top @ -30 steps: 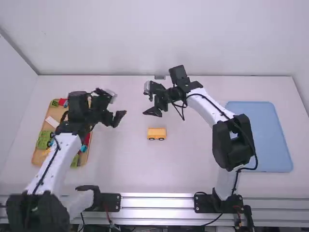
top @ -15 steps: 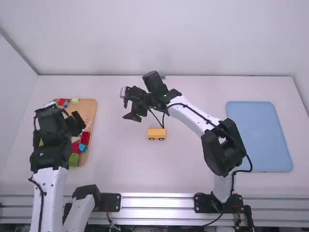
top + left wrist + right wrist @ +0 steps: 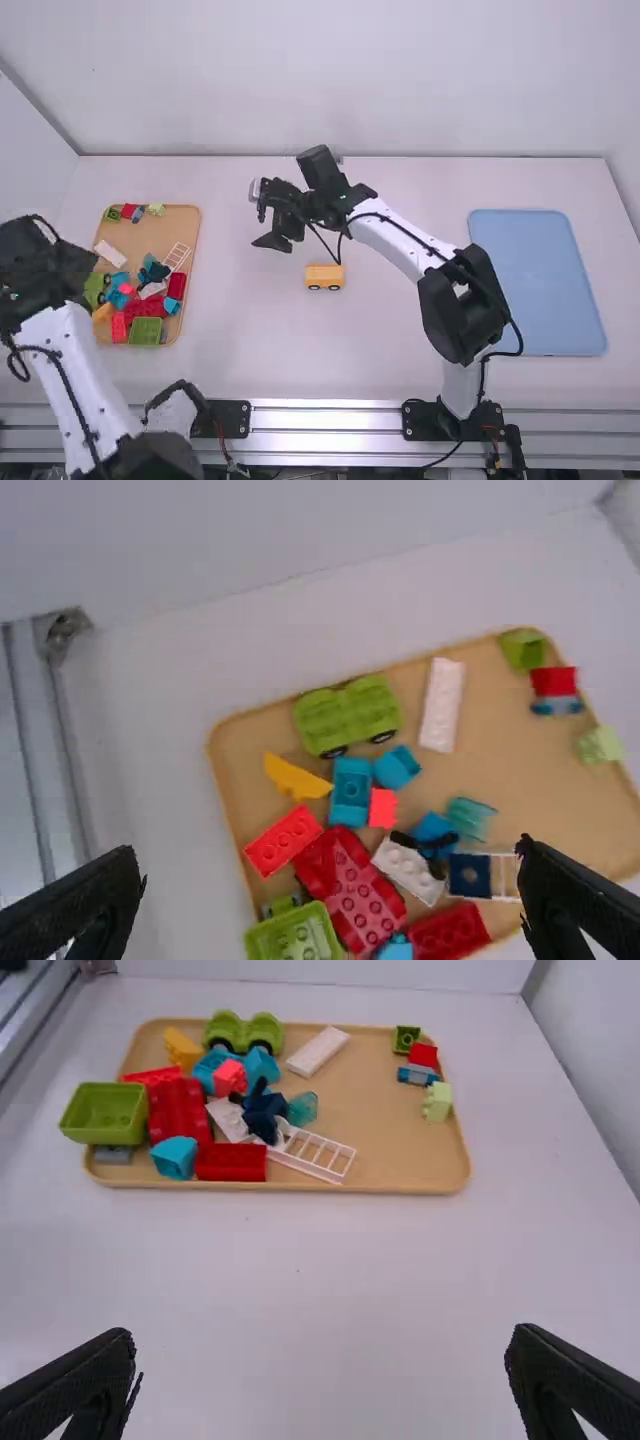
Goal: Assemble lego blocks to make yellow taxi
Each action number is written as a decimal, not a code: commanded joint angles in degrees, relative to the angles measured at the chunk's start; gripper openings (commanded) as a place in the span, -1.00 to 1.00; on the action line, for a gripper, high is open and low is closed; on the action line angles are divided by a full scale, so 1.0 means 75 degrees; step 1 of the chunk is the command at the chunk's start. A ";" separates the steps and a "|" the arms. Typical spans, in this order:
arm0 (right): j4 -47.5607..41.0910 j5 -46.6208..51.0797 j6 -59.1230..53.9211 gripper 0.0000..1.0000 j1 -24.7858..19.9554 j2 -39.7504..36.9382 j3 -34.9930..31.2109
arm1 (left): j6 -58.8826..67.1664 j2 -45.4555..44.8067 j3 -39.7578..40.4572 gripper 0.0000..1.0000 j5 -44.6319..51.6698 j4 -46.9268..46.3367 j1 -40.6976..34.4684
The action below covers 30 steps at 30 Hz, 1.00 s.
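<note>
Black and over by the left edge, our left gripper (image 3: 70, 265) is up near the wooden-looking tan tray (image 3: 178, 222), and its own wrist view shows us the fingers spread really wide. Going across that tray we've got a chunky green block on black wheels (image 3: 93, 288), a yellow-orange wedge (image 3: 103, 313) right near it, and a long flat white brick (image 3: 110, 253) a bit farther from the arm bases. Then there's a small pinkish-red block (image 3: 129, 289) in the middle of the pile, and an open boxy green piece (image 3: 146, 331) at the tray's near end, with red bricks around it. On the right side of the tray we see a white ladder-shaped piece (image 3: 177, 257) with a plain red brick (image 3: 177, 286) just beside it.

Next along is our black right gripper (image 3: 262, 230), held out between the tray and the middle of the table. Its wrist view has those fingers wide apart too.

Our yellow toy vehicle with dark wheels (image 3: 325, 277) sits upright on the white table (image 3: 400, 340), about mid-table, apart from both grippers. Well over to the right of it we've got a flat light-blue rectangular tray (image 3: 538, 283).
</note>
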 commanded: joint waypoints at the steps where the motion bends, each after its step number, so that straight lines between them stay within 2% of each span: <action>1: 0.0070 -0.0216 0.0029 0.97 -0.0029 -0.0143 0.0221 | -0.0434 0.0571 0.0644 0.98 0.0318 -0.0125 0.0609; 5: 0.0073 -0.0213 0.0023 0.97 -0.0017 -0.0143 0.0221 | 0.0041 0.1588 0.1577 0.98 0.1107 -0.0772 0.0956; 9: 0.0076 -0.0207 0.0023 0.97 -0.0035 -0.0143 0.0219 | -0.0029 0.2133 0.1999 0.98 0.1626 -0.0801 0.0883; 14: 0.0099 -0.0160 0.0026 0.97 -0.0041 -0.0143 0.0219 | -0.0029 0.2687 0.1988 0.98 0.1626 -0.0522 0.0889; 25: 0.0093 0.0306 -0.0029 0.97 -0.0041 -0.0143 0.0219 | -0.1300 0.5222 0.2398 0.98 0.1623 -0.1204 0.0895; 30: 0.0067 0.0358 -0.0029 0.98 -0.0041 -0.0140 0.0213 | -0.2127 0.5759 0.2288 0.99 0.1626 -0.1177 0.0892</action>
